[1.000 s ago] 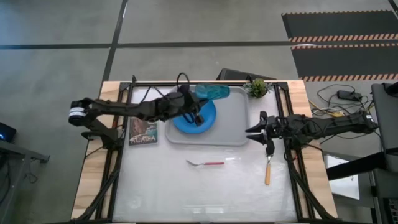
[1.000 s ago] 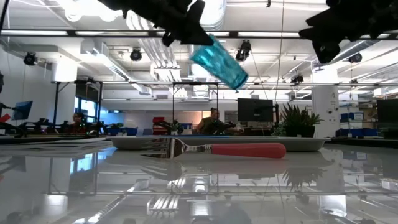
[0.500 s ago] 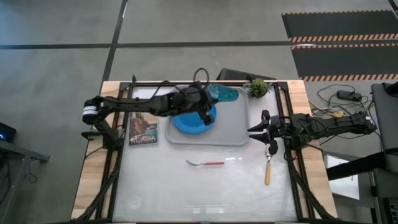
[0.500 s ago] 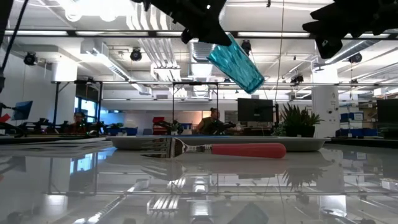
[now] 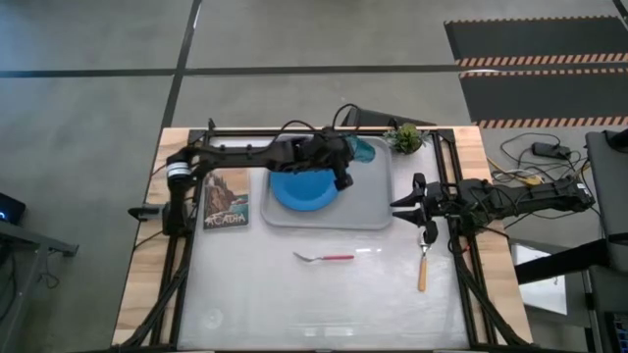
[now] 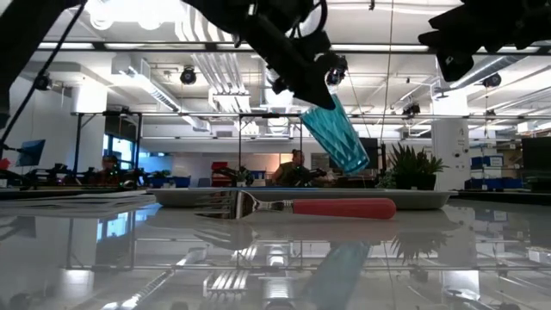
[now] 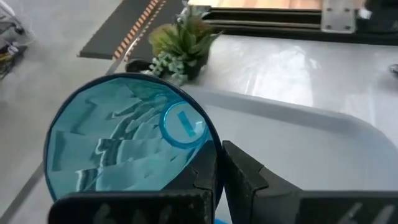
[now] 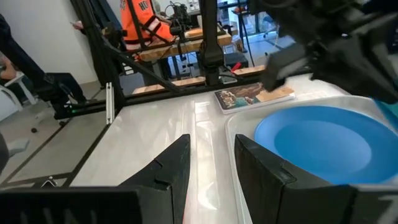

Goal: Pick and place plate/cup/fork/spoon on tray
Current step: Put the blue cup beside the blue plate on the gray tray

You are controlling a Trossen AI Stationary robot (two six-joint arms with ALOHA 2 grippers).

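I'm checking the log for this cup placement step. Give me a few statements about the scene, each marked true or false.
1. The left gripper holds the cup in the air above the tray. True.
2. The plate lies on the tray. True.
3. The fork is already on the tray. False: it lies on the table, in front of the tray.
4. The right gripper grips the spoon. False: it is open, beside the tray; the spoon lies on the table.
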